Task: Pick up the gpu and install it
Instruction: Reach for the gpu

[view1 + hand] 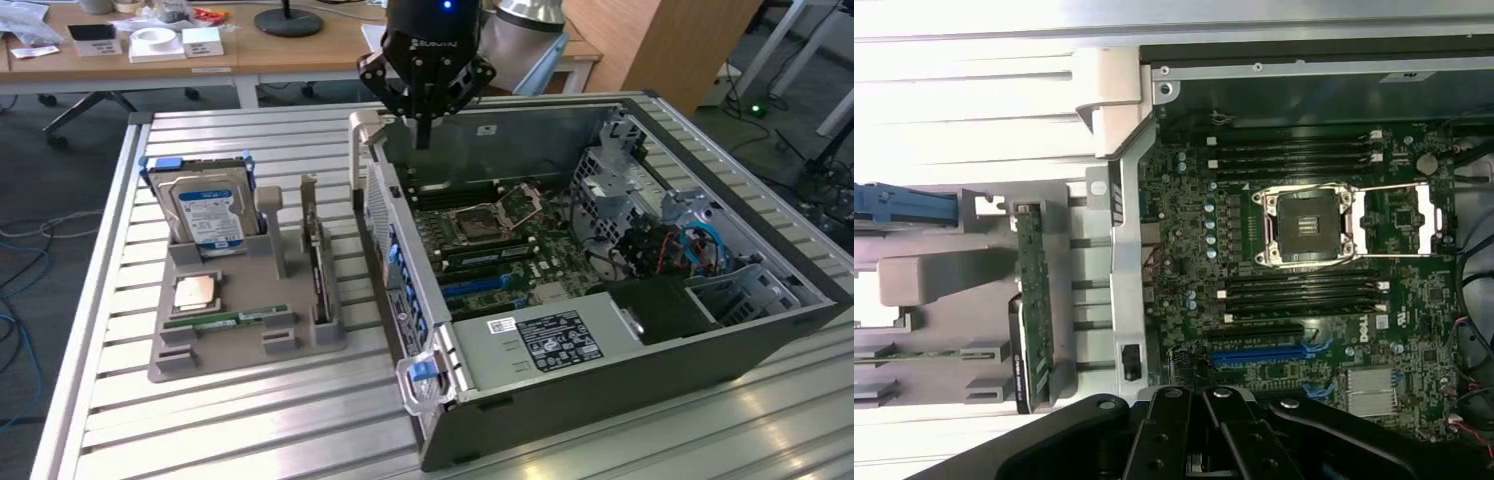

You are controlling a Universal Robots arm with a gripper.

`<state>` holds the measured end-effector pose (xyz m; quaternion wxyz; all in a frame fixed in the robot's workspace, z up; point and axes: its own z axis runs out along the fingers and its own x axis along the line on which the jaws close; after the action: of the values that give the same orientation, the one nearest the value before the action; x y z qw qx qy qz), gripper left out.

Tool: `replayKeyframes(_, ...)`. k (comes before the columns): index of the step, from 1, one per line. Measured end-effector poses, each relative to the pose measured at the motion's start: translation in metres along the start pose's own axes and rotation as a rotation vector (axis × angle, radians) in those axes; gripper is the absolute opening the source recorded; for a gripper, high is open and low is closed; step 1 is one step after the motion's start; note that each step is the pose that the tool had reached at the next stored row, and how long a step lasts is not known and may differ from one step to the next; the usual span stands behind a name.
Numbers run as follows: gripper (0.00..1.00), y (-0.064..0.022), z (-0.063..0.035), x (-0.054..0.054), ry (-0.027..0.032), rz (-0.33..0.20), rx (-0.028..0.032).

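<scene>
The gpu (315,255) stands on edge in a slot of the grey holder (247,352), a thin card with a green board and dark face. In the wrist view the gpu (1032,300) appears edge-on beside the case wall. My gripper (423,135) hangs above the open computer case (747,250), over its far corner toward the exterior view's left. Its fingers are shut with nothing between them. It is well apart from the gpu. In the wrist view the gripper (1204,435) is over the motherboard (1184,250) near the blue expansion slot (1264,353).
The holder also carries an upright hard drive (203,205), a CPU chip (196,290) and a RAM stick (230,320). All stand on a slatted metal table (240,430). Inside the case are a CPU socket (1309,225), cables and drive cages (667,235). Desks stand behind.
</scene>
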<state>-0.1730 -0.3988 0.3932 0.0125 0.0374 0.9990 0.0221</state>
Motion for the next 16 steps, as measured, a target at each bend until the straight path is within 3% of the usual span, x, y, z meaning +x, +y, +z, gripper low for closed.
replayKeyframes(16,0.11,-0.0020,-0.0007,0.027,0.0000,0.000,0.0000)
